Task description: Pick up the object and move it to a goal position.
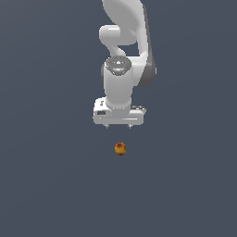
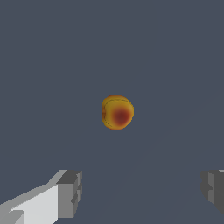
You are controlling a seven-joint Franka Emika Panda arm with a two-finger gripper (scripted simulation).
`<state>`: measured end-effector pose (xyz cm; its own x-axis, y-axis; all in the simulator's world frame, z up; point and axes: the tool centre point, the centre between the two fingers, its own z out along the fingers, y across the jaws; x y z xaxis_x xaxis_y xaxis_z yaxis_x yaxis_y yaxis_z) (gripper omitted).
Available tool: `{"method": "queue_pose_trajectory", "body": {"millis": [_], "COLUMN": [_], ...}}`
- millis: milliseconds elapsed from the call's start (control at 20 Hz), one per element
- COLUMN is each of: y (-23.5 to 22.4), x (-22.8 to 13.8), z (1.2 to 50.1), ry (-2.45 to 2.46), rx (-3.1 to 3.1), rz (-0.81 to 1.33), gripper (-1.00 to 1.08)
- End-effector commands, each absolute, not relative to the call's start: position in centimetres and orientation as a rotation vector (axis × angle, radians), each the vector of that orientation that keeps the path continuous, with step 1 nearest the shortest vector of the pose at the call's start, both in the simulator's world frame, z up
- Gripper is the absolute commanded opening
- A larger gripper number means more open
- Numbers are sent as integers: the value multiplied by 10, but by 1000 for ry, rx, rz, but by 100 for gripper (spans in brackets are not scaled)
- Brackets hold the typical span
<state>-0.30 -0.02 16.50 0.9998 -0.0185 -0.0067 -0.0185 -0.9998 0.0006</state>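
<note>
Yellow-orange ball (image 2: 117, 112), red blotch | on grey floor | gripper (image 2: 142, 192) above, jaws apart, holding nothing

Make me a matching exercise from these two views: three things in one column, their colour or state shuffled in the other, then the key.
Things:
1. fruit-like ball
2. end effector
3. floor

Descriptions:
A. plain dark grey-blue
B. yellow-orange with a dark red blotch
C. white, fingers spread wide, holding nothing

Pairs: 1-B, 2-C, 3-A
</note>
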Motion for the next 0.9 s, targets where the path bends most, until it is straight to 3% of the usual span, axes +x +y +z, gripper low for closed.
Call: {"method": "queue_pose_trajectory", "body": {"millis": [0, 850], "y": [0, -3], "x": [-3, -4], "z": [165, 157], "ry": [-29, 52], "rx": [3141, 3121], "rz": [-10, -25], "gripper": [100, 100]}}
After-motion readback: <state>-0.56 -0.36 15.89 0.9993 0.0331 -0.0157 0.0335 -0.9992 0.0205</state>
